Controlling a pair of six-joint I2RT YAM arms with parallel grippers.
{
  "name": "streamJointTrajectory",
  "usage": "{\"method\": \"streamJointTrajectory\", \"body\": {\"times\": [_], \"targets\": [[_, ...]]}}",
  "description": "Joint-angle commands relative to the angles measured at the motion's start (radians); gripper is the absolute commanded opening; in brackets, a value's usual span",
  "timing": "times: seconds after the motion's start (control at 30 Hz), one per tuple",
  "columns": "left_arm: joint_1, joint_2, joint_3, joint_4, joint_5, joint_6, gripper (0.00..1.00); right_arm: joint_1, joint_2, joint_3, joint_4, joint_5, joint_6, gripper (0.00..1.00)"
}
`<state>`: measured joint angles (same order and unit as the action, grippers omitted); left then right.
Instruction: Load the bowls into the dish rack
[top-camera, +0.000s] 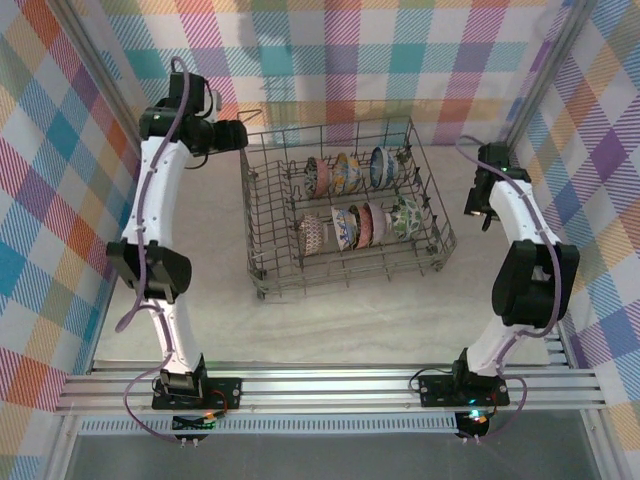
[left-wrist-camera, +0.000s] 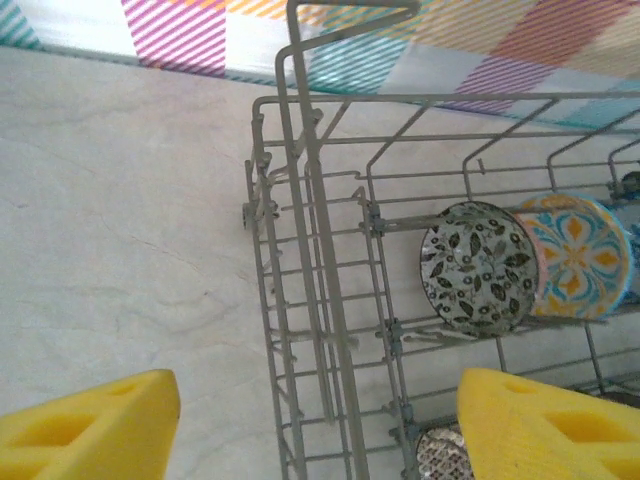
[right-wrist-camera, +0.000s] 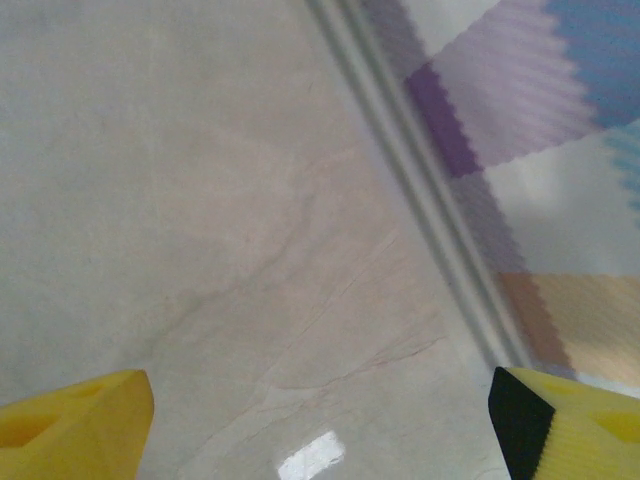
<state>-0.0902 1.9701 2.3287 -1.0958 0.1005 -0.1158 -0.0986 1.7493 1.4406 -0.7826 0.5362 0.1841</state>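
Note:
The grey wire dish rack (top-camera: 270, 215) stands mid-table. Several patterned bowls stand on edge between its tines in two rows, a back row (top-camera: 347, 172) and a front row (top-camera: 358, 226). My left gripper (top-camera: 242, 135) hovers at the rack's back-left corner. In the left wrist view its yellow fingers (left-wrist-camera: 90, 425) are spread wide over the rack's side wall (left-wrist-camera: 320, 300) with nothing held; my left gripper (left-wrist-camera: 318, 430) is open. A dark floral bowl (left-wrist-camera: 478, 268), an orange-teal bowl (left-wrist-camera: 580, 255) and a lattice bowl (left-wrist-camera: 440, 452) sit inside. My right gripper (top-camera: 480, 212) is right of the rack, open (right-wrist-camera: 320, 425) over bare table.
Checked cloth walls (top-camera: 330, 50) enclose the marble table (top-camera: 330, 320). A metal frame rail (right-wrist-camera: 430, 200) runs along the table's right edge close to the right gripper. Both arm bases sit on the aluminium rail (top-camera: 330, 385) at the near edge.

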Motion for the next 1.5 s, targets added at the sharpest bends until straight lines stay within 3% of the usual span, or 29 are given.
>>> {"method": "streamJointTrajectory", "body": {"times": [0.0, 0.13, 0.2, 0.4, 0.5, 0.53, 0.6, 0.7, 0.9, 0.97, 1.07, 1.13, 1.23, 1.3, 1.37, 1.4, 1.43, 1.47], "targets": [[0.028, -0.198, -0.126, 0.103, 0.002, -0.043, 0.86, 0.008, -0.014, -0.083, 0.038, -0.094, 0.035, 0.88], [0.075, -0.361, -0.367, 0.214, -0.057, -0.078, 0.97, 0.051, -0.074, -0.162, 0.098, -0.168, -0.005, 0.89], [0.104, -0.424, -0.485, 0.258, -0.059, -0.101, 0.99, 0.078, -0.097, -0.192, 0.107, -0.188, -0.004, 0.89], [0.13, -0.631, -0.881, 0.429, -0.238, -0.118, 1.0, 0.189, -0.182, -0.276, 0.116, -0.232, 0.024, 0.89], [0.152, -0.699, -1.042, 0.488, -0.267, -0.128, 1.0, 0.226, -0.236, -0.321, 0.134, -0.276, 0.037, 0.9], [0.156, -0.713, -1.083, 0.503, -0.269, -0.126, 1.0, 0.227, -0.254, -0.339, 0.149, -0.267, 0.042, 0.91], [0.155, -0.74, -1.181, 0.562, -0.289, -0.12, 1.0, 0.219, -0.277, -0.396, 0.22, -0.1, 0.059, 1.0], [0.156, -0.775, -1.366, 0.705, -0.314, -0.114, 1.0, 0.155, -0.292, -0.521, 0.457, 0.009, 0.039, 0.99], [0.152, -0.789, -1.693, 1.101, -0.337, -0.098, 1.0, 0.126, -0.252, -0.736, 0.913, -0.092, -0.012, 0.99], [0.134, -0.793, -1.791, 1.264, -0.351, -0.074, 1.0, 0.144, -0.254, -0.794, 1.05, -0.038, -0.013, 0.99], [0.07, -0.777, -1.939, 1.573, -0.401, 0.031, 1.0, 0.152, -0.301, -0.942, 1.35, -0.165, -0.064, 0.99], [0.048, -0.72, -1.979, 1.718, -0.409, 0.07, 1.0, 0.158, -0.249, -0.976, 1.498, -0.241, -0.119, 0.99], [0.029, -0.623, -1.982, 1.836, -0.426, 0.084, 1.0, 0.164, -0.25, -0.958, 1.454, -0.333, -0.156, 0.99], [0.024, -0.564, -1.977, 1.906, -0.426, 0.067, 1.0, 0.139, -0.248, -1.015, 1.552, -0.407, -0.149, 0.99], [0.022, -0.482, -2.003, 2.033, -0.401, 0.074, 1.0, 0.138, -0.202, -1.053, 1.685, -0.424, -0.166, 0.99], [0.02, -0.459, -2.007, 2.07, -0.371, 0.088, 1.0, 0.137, -0.223, -1.037, 1.604, -0.435, -0.16, 0.99], [0.015, -0.462, -2.004, 2.047, -0.363, 0.094, 1.0, 0.137, -0.205, -1.054, 1.676, -0.429, -0.165, 0.99], [0.01, -0.443, -2.011, 2.08, -0.365, 0.097, 1.0, 0.141, -0.221, -1.049, 1.636, -0.417, -0.163, 0.99]]}}
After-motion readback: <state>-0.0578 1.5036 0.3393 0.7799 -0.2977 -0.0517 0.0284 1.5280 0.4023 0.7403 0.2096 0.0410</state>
